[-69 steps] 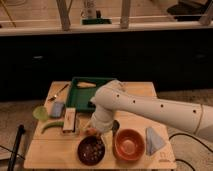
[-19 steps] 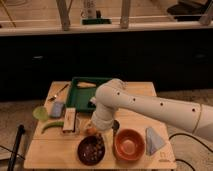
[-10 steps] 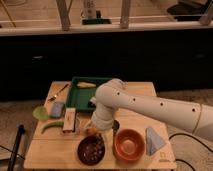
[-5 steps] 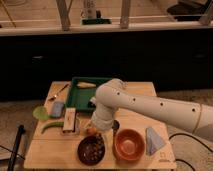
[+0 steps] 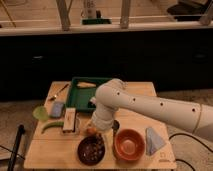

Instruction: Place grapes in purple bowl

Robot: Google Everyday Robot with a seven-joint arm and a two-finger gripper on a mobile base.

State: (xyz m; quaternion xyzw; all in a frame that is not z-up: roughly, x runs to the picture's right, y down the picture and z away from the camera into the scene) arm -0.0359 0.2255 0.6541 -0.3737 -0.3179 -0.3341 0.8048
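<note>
The purple bowl (image 5: 91, 150) is round, very dark, with a brownish-speckled inside. It sits near the front edge of the wooden table (image 5: 50, 150), left of the orange-brown bowl (image 5: 129, 144). My white arm reaches in from the right and bends down over the table's middle. My gripper (image 5: 94, 129) hangs just behind the purple bowl's far rim, mostly hidden by the wrist. A small orange-brown lump shows at its tip. I cannot make out grapes as such.
A green tray (image 5: 85, 92) with a pale object stands at the back. A light green plate (image 5: 40, 113), a blue-grey block (image 5: 57, 109), a green pod (image 5: 51, 126), a boxed snack (image 5: 69, 120) and a spoon (image 5: 58, 92) lie at left. A blue-grey cloth (image 5: 154, 139) lies right.
</note>
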